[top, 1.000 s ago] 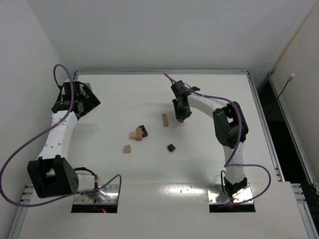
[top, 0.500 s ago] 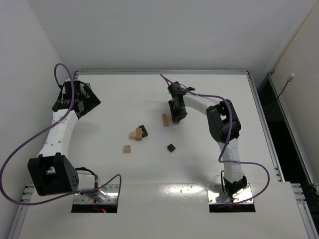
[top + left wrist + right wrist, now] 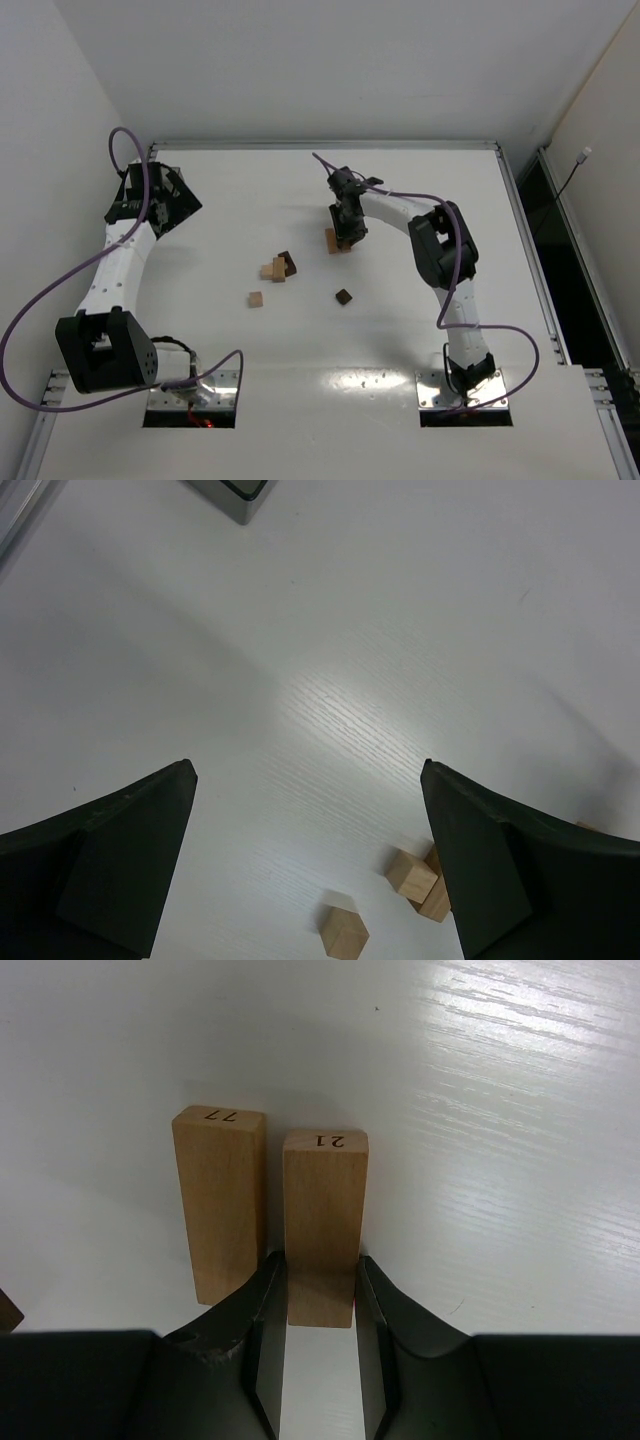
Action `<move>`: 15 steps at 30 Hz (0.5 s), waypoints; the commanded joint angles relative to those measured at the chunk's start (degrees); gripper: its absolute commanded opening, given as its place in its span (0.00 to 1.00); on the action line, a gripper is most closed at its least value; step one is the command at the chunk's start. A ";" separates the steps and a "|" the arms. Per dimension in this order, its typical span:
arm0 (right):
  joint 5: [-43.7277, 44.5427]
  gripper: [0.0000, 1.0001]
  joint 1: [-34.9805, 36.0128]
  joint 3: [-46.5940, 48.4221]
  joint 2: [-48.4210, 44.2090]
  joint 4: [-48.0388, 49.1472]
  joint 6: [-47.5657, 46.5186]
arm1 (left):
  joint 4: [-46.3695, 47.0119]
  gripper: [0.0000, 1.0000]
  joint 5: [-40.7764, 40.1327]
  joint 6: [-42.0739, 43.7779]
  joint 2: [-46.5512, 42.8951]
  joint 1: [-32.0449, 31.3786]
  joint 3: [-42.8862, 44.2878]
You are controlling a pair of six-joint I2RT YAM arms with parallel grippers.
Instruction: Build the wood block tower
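Observation:
In the right wrist view my right gripper [image 3: 320,1295] is shut on the near end of a tan wooden bar marked 21 [image 3: 325,1200]. Close on its left lies a second tan bar marked 77 [image 3: 220,1195], parallel to it on the white table. From above, the right gripper [image 3: 346,238] sits at the table's middle back, right beside that bar [image 3: 330,240]. A small cluster of tan and dark blocks [image 3: 278,267] lies left of centre. My left gripper [image 3: 165,200] hangs open at the far left, nothing between its fingers [image 3: 130,850].
A loose tan cube [image 3: 256,299] and a dark brown cube [image 3: 343,296] lie in front of the cluster. The left wrist view shows the tan cube [image 3: 344,932] and the cluster [image 3: 412,872] low in frame. A grey corner piece [image 3: 235,495] is at its top edge.
The right arm has carried its bar leftward, from well right of the lying bar to right beside it. The left arm has not moved.

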 commanded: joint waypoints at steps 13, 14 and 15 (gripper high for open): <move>-1.03 0.27 1.44 -1.97 -1.99 0.40 4.17 | 1.80 0.94 -0.30 0.02 -0.16 -0.32 1.51; -1.03 0.29 1.44 -1.97 -1.99 0.40 4.17 | 1.80 0.94 -0.30 0.02 -0.16 -0.32 1.50; -1.03 0.31 1.44 -1.97 -1.99 0.40 4.17 | 1.80 0.94 -0.30 0.02 -0.16 -0.32 1.50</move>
